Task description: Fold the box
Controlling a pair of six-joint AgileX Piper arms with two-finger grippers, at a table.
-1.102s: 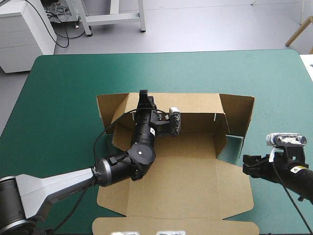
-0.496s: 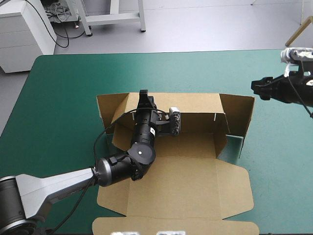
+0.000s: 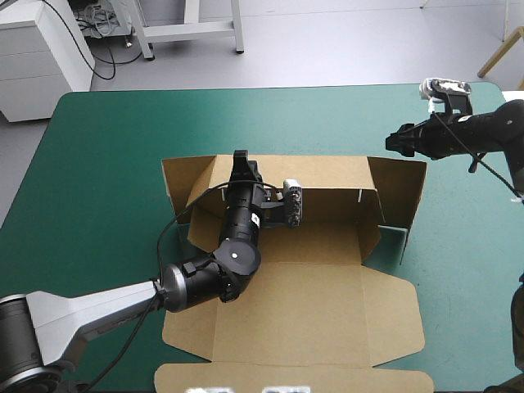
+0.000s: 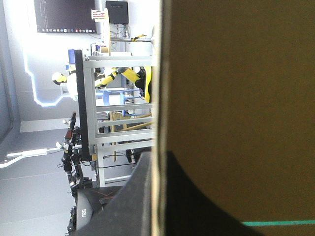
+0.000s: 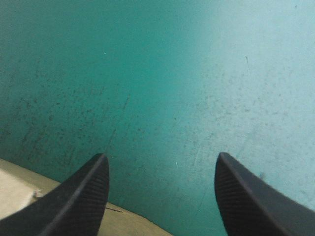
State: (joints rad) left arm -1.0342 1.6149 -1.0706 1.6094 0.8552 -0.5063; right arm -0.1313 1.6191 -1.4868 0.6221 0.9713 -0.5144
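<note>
- The teal-green cover point(image 3: 106, 164) is lying smooth over the table. The brown box point(image 3: 311, 303) is sitting at its middle, its far wall standing and a wide panel lying flat toward the near edge.
- The left gripper point(image 3: 240, 158) is pinching the top edge of that far wall (the board's edge is showing between its black fingers in the wrist view).
- The right gripper point(image 3: 393, 145) is hovering with fingers spread over bare cover, just beyond the box's far right corner.
- A white cabinet point(image 3: 41, 57) is standing on grey floor point(image 3: 344, 41) beyond the table's far left corner.
</note>
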